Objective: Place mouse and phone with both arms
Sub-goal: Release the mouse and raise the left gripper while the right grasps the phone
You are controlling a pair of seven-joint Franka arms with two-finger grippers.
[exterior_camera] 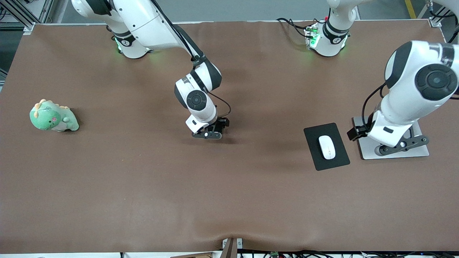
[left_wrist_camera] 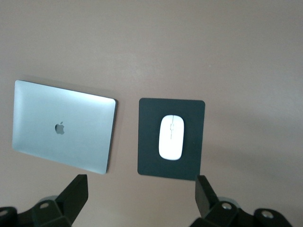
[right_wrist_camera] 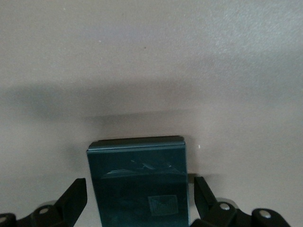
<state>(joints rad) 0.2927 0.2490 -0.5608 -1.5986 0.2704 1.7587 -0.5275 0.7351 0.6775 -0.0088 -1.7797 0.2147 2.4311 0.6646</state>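
Now, the scene by parts:
Mouse (exterior_camera: 327, 147): lies on the mouse pad (exterior_camera: 311, 134).
Laptop (exterior_camera: 423, 152): just beside the mouse pad, toward the left arm's end.
Left gripper (left_wrist_camera: 142, 191): over the laptop, fingers spread, empty.
Phone (right_wrist_camera: 139, 182): flat on the table mid-way, well apart from the mouse pad.
Right gripper (right_wrist_camera: 138, 194): low over the phone, fingers spread either side, not touching it.
Plush dinosaur (exterior_camera: 53, 116): at the right arm's end.

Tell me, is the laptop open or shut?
Shut. The left wrist view shows the laptop lying flat, lid up with its logo on top, beside the mouse pad; no screen or keys show.
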